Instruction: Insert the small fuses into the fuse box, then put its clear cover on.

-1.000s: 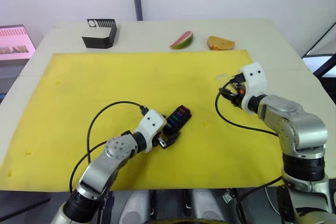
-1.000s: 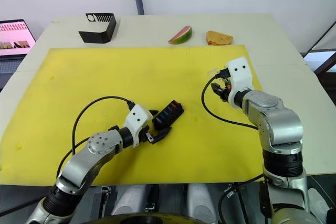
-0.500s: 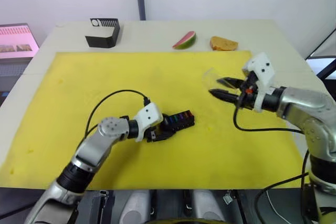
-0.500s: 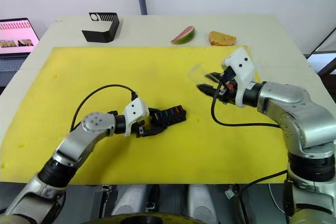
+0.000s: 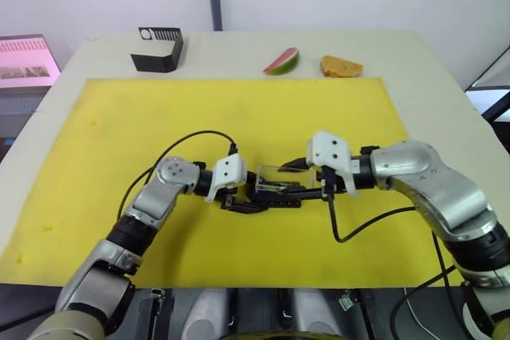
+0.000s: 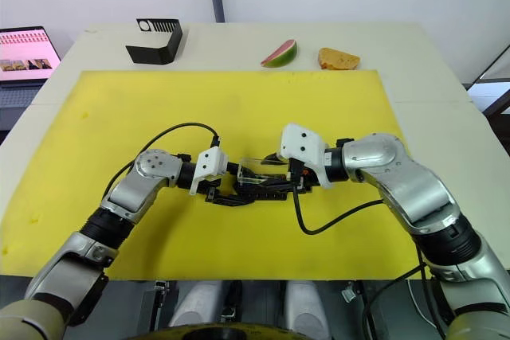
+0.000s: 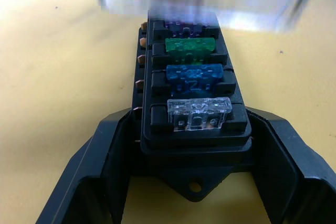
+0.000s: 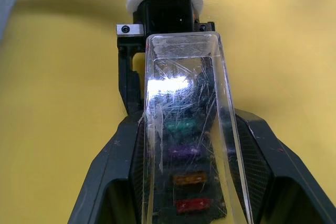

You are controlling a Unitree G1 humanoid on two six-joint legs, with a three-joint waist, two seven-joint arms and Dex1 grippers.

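Observation:
The black fuse box lies on the yellow mat, near its front middle. My left gripper is shut on its tapered end, one finger on each side. Small fuses sit in its slots: whitish, blue, green and violet in the left wrist view, and amber and red ones in the right wrist view. My right gripper is shut on the clear cover. It holds the cover just above the fuse box, lengthwise along it and tilted. Whether cover and box touch I cannot tell.
A bigger black angular holder stands at the table's back left. A watermelon slice and a tan slice of bread or cake lie at the back middle. A laptop screen glows beyond the left edge. Black cables loop from both wrists.
My right gripper has carried the clear cover left, from the mat's right side to over the fuse box. The left gripper has turned the box to point at the right gripper.

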